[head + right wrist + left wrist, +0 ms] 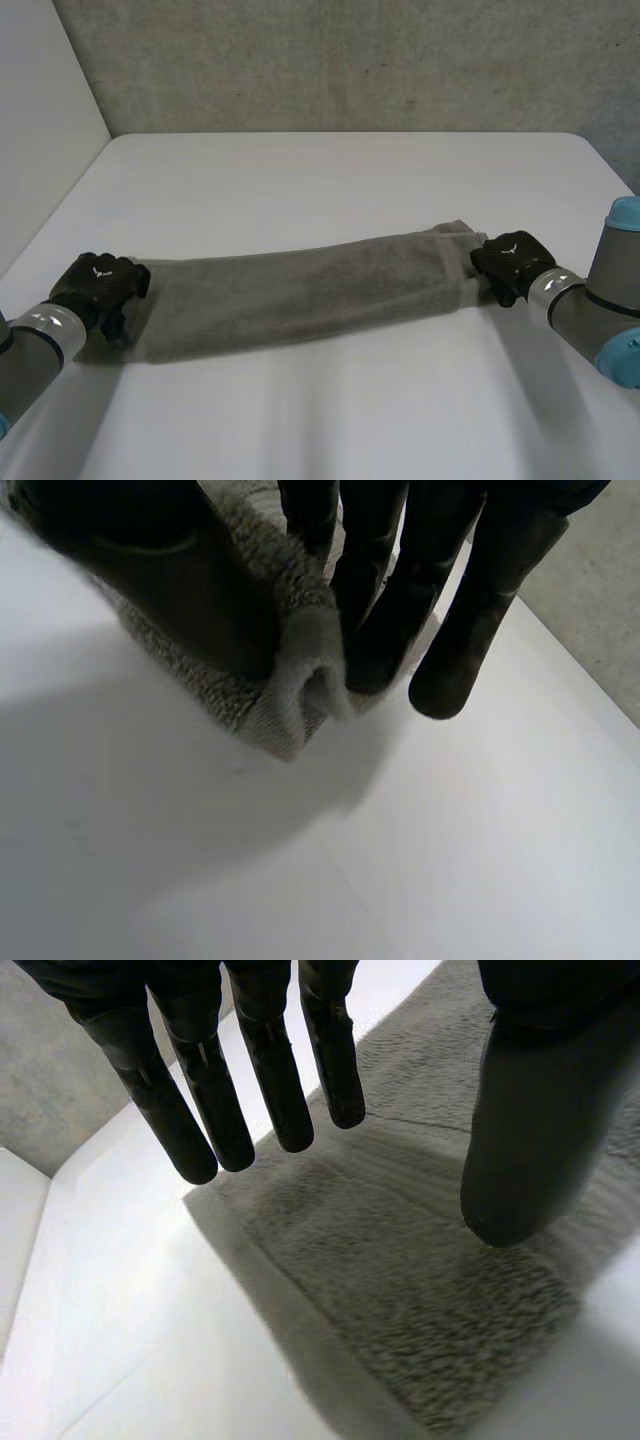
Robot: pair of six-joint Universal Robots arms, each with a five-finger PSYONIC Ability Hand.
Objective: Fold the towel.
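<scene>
A grey towel (300, 295) lies folded into a long strip across the white table (330, 180), running from one hand to the other. My left hand (98, 285) is over the strip's left end. In its own view its fingers (270, 1080) hang straight above the towel's end (420, 1300), thumb apart, nothing gripped. My right hand (510, 262) is at the strip's right end. There its thumb (190, 590) and fingers (385, 630) pinch the towel's hemmed edge (300, 680), which is bunched and lifted between them.
A light wall panel (40, 120) rises along the table's left side, and a grey concrete wall (350, 60) stands behind the far edge. Bare table lies in front of and behind the towel.
</scene>
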